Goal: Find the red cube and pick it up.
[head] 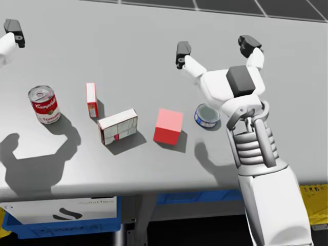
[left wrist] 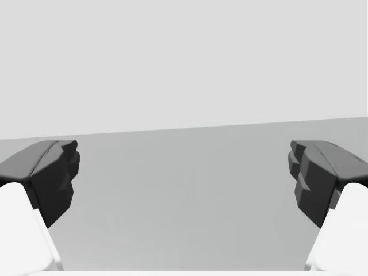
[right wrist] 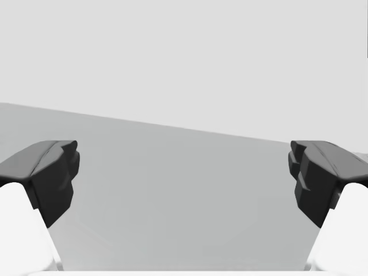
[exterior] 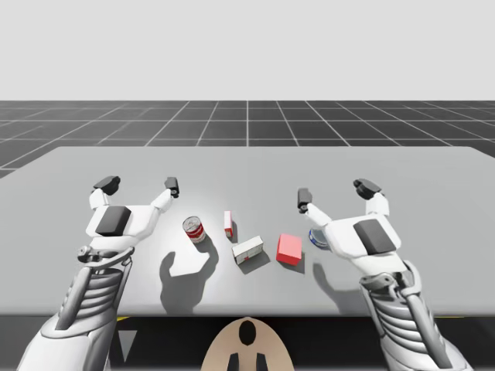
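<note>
Surface: grey table (exterior: pixel 247 166), flat and matt; the shadows of both arms fall on its near part.
Room: dark floor (exterior: pixel 247 120) with a pale grid beyond the far edge, and a plain pale backdrop above it.
Red cube (head: pixel 168 126): it stands on the table close to the near edge, a little right of the middle, touching nothing, with its top face uncovered.
Left claw (exterior: pixel 139 185): its fingers are spread wide and hold nothing. It hangs over the left part of the table, well apart from the cube.
Right claw (head: pixel 216 49): its fingers are spread wide and hold nothing. It hangs over the right part of the table, farther from the near edge than the cube, and the cube lies near it on its left.
Neighbours: a white box (head: pixel 118 126) lies on its side just left of the cube, with a narrow gap between them. A flat blue tin (head: pixel 207 115) sits just right of the cube, partly under the right wrist. A small red-and-white box (head: pixel 91 100) stands upright farther left. A red-and-white can (head: pixel 43 104) stands nearest the left claw.
Edges: all five things sit in a loose row along the near half of the table.
Open room: bare grey surface runs from that row to the far edge and out to both side edges. Both wrist views show this bare surface ahead of the fingers.
</note>
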`<state>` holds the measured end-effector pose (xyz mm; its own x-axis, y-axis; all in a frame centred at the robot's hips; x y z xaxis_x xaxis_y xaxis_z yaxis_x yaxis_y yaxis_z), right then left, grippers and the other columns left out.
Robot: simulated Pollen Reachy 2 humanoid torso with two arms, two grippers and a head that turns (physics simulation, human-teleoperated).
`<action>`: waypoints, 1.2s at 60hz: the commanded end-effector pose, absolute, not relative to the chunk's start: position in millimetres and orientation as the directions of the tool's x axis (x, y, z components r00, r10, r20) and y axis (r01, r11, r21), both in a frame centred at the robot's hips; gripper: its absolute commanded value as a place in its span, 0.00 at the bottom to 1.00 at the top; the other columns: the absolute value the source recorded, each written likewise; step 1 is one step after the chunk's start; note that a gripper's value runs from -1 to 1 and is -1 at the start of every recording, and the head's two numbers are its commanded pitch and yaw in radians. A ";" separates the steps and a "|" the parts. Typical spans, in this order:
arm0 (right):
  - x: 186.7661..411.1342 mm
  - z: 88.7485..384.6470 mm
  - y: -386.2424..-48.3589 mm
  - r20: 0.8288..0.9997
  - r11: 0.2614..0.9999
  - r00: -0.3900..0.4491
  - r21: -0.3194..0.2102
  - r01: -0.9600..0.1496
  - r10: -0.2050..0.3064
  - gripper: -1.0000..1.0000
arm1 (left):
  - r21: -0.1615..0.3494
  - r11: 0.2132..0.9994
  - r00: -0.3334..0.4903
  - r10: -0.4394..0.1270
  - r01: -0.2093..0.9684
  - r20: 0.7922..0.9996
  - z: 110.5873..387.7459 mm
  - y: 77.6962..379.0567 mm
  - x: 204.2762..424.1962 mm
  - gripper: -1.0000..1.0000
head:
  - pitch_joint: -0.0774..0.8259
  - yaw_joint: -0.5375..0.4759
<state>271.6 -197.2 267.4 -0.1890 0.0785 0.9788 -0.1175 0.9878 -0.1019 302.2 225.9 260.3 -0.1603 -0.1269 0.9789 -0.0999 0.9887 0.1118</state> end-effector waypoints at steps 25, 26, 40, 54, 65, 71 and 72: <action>193.4 213.9 -151.1 0.998 0.970 0.000 0.055 -0.237 -0.057 0.00 | 0.103 0.991 -0.146 -0.115 -0.090 0.983 257.9 225.2 302.0 0.00 | 0.94 0.35; 192.8 209.0 -149.6 0.999 0.969 0.007 0.048 -0.242 -0.048 0.00 | 0.104 0.991 -0.146 -0.116 -0.089 0.982 257.8 225.1 302.1 0.00 | 0.94 0.35; 188.8 164.6 -132.0 0.990 0.956 0.128 0.091 -0.280 -0.057 0.00 | 0.108 0.990 -0.144 -0.120 -0.088 0.982 257.1 225.7 304.0 0.00 | 0.94 0.35; 208.2 143.9 -128.2 0.975 0.985 0.202 0.119 -0.123 -0.092 0.00 | 0.110 0.991 -0.144 -0.121 -0.083 0.982 256.9 225.6 304.2 0.00 | 0.94 0.36; 224.3 134.7 -119.4 0.964 0.985 0.238 0.144 -0.099 -0.118 0.00 | 0.110 0.991 -0.144 -0.121 -0.082 0.982 257.0 225.1 304.3 0.00 | 0.94 0.36; 231.9 131.9 -112.2 0.958 0.983 0.257 0.158 -0.098 -0.128 0.00 | 0.110 0.991 -0.145 -0.121 -0.080 0.982 257.1 224.7 304.1 0.00 | 0.94 0.36; 232.6 131.7 -111.5 0.957 0.982 0.259 0.159 -0.097 -0.130 0.00 | 0.111 0.991 -0.145 -0.121 -0.079 0.982 257.1 224.6 304.1 0.00 | 0.94 0.36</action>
<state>224.7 -146.2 134.2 0.2226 0.0120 0.9748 -0.1377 0.9903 0.0192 304.4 226.3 257.6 -0.1458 -0.1275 0.9811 -0.0830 0.9897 0.1163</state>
